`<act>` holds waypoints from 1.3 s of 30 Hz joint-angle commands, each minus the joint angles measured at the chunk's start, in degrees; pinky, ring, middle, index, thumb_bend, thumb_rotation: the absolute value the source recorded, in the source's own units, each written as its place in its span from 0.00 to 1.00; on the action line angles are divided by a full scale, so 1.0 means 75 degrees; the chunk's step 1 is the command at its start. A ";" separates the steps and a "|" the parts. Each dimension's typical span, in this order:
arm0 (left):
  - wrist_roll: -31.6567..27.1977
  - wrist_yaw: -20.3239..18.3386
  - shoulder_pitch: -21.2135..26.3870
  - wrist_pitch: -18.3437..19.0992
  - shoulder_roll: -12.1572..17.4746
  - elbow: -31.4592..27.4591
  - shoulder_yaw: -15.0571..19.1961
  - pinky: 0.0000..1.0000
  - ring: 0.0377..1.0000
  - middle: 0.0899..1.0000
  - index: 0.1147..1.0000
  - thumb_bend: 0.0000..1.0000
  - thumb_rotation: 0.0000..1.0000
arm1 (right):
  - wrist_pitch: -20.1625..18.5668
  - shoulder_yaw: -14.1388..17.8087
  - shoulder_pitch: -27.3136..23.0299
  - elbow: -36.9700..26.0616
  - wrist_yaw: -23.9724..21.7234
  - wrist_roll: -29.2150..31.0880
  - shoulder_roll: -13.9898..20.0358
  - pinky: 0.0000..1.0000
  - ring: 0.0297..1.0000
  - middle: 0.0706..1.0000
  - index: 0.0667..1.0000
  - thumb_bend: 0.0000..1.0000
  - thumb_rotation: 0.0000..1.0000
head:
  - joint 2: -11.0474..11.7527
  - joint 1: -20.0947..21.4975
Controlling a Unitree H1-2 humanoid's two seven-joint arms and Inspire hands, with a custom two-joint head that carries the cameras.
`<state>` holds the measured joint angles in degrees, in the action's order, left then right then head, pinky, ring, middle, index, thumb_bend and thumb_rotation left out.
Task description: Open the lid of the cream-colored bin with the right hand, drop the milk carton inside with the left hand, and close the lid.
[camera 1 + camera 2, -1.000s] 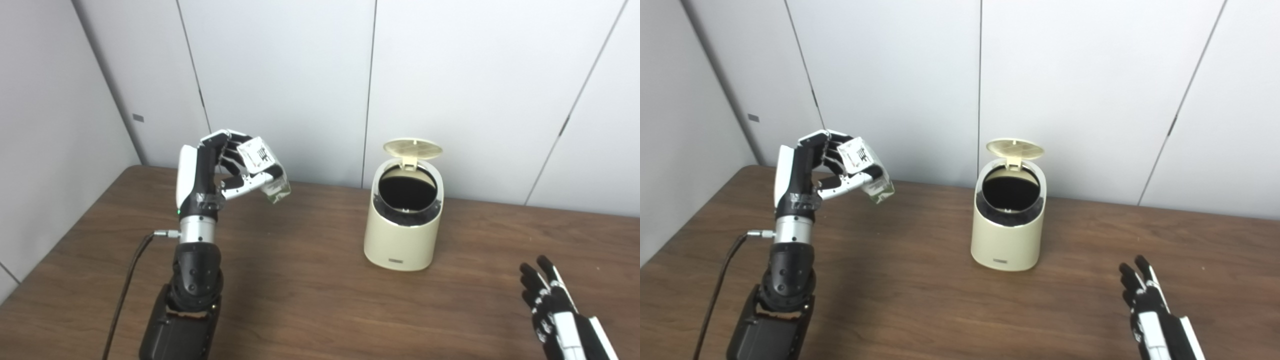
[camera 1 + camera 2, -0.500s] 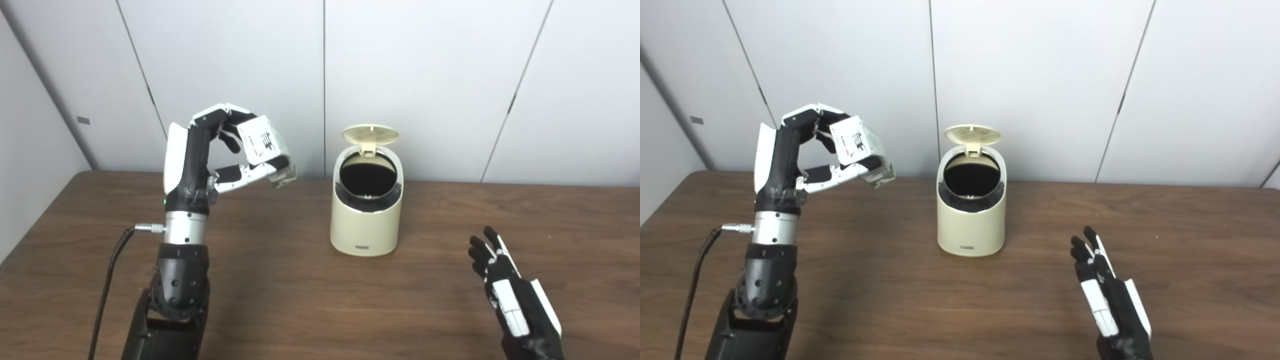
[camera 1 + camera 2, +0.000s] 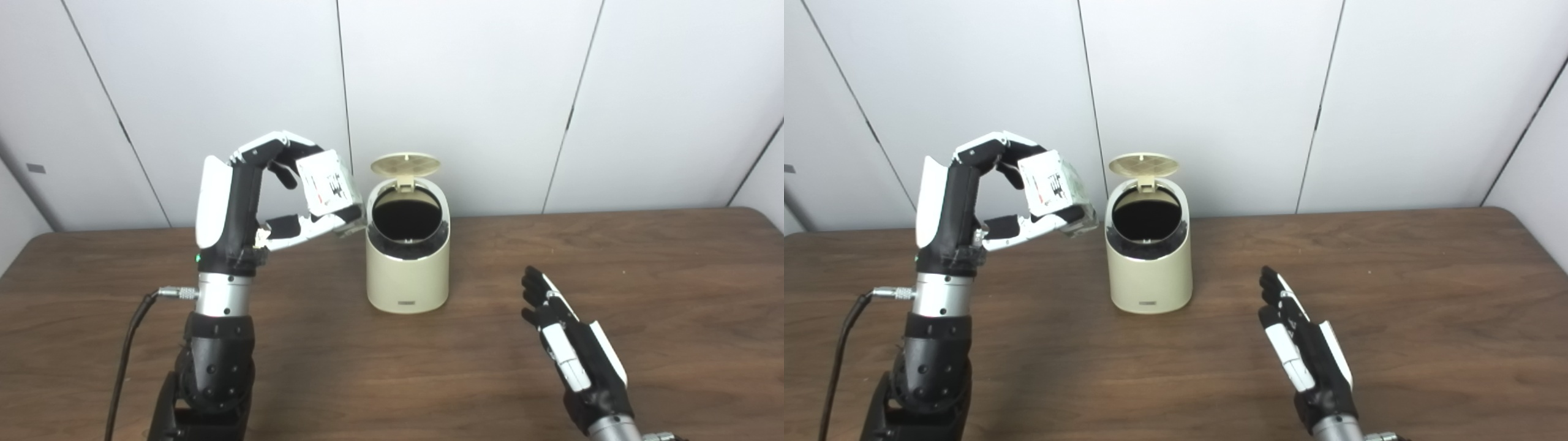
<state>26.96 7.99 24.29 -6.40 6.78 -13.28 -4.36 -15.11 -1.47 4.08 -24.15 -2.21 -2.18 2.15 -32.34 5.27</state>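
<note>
Now the left robot hand (image 3: 257, 202), clamped on the milk carton (image 3: 327, 187), has drawn beside the bin (image 3: 407, 263), lid (image 3: 405, 164) up; the right robot hand (image 3: 566, 349) waits, fingers spread and empty.

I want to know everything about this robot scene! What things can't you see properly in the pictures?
- Inside of the cream bin: both eye views show only black below its rim.
- Print on the milk carton: too small to read, partly covered by the left hand.
- Small label low on the bin's front: too small.
- Right hand: palm side hidden, facing away from both views.
</note>
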 commanded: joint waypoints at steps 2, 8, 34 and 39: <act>-0.0080 0.0090 0.0466 -0.0492 -0.0058 -0.0010 -0.0011 0.37 0.44 0.44 0.41 0.48 0.00 | 0.0371 -0.0034 -0.0211 -0.0260 0.0082 -0.0031 -0.0116 0.86 0.94 0.93 0.87 0.61 0.80 | 0.0023 0.0005; 0.0005 0.0090 0.0553 -0.0549 -0.0225 0.0160 -0.0058 0.37 0.44 0.45 0.41 0.48 0.00 | 0.0340 0.0032 -0.0226 -0.0243 0.0111 0.0016 -0.0211 0.87 0.94 0.93 0.86 0.62 0.79 | 0.0081 0.0032; 0.0709 0.0832 0.1503 -0.2227 -0.0551 0.2774 -0.0473 0.36 0.42 0.44 0.42 0.48 0.00 | 0.0558 0.0054 -0.0308 -0.0156 0.0331 -0.0059 -0.0298 0.86 0.93 0.92 0.83 0.61 0.81 | 0.0221 -0.0058; 0.0869 0.1039 0.1568 -0.2381 -0.0578 0.3064 -0.0498 0.36 0.42 0.44 0.42 0.48 0.00 | 0.0608 0.0097 -0.0312 -0.0122 0.0337 0.0046 -0.0321 0.87 0.94 0.93 0.83 0.61 0.80 | 0.0214 -0.0101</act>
<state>33.22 13.40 31.85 -21.74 2.68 10.60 -8.14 -13.28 -0.86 3.25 -23.88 0.15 -2.42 0.22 -30.67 4.48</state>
